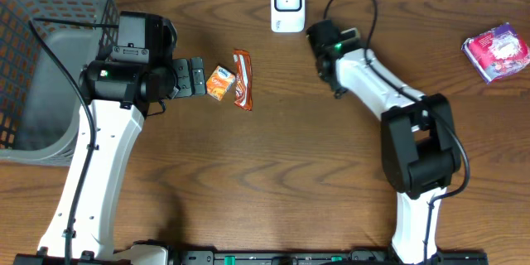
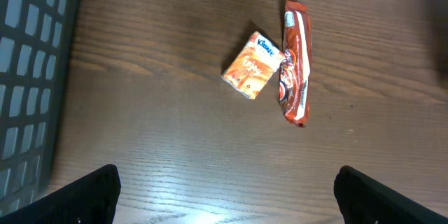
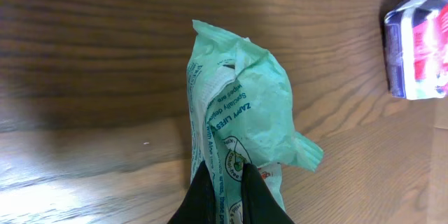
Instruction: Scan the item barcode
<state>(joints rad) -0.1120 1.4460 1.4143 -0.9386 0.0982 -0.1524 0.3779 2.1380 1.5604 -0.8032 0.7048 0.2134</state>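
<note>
A mock shop checkout is suggested by a white scanner (image 1: pixel 287 4), a grey basket (image 1: pixel 25 50) and small packets (image 1: pixel 242 79) on a wooden table (image 1: pixel 273 174).

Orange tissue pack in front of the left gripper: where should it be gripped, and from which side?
Come from above and pinch the orange tissue pack across its long edges, at the end farther from the snack bar. It lies flat and skewed, one corner seemingly touching the bar, so a finger probably fits only there. The open left gripper faces its free side.
</note>
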